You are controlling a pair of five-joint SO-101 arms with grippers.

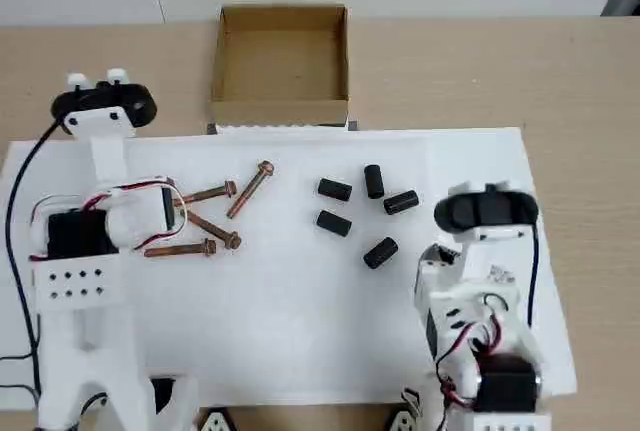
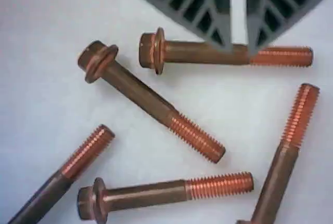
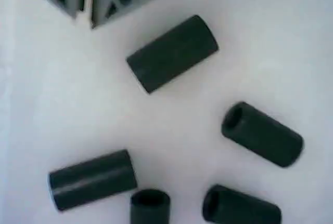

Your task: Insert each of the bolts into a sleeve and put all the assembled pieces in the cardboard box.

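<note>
Several copper bolts [image 1: 250,189] lie loose on the white sheet [image 1: 300,331] at the left. Seen from the left wrist, my left gripper [image 2: 239,44] hangs shut just over the threaded end of one bolt [image 2: 197,52], with other bolts [image 2: 151,102] spread around it. Several black sleeves [image 1: 334,190] lie scattered right of the middle. My right gripper [image 3: 88,18] is shut beside the nearest sleeve [image 3: 171,53], holding nothing. The cardboard box [image 1: 285,111] stands open and empty at the far edge of the sheet.
The left arm's white body [image 1: 80,281] stands over the sheet's left edge; the right arm [image 1: 485,301] is at the front right. Bare white sheet lies between the arms. Wooden tabletop [image 1: 580,101] surrounds the sheet.
</note>
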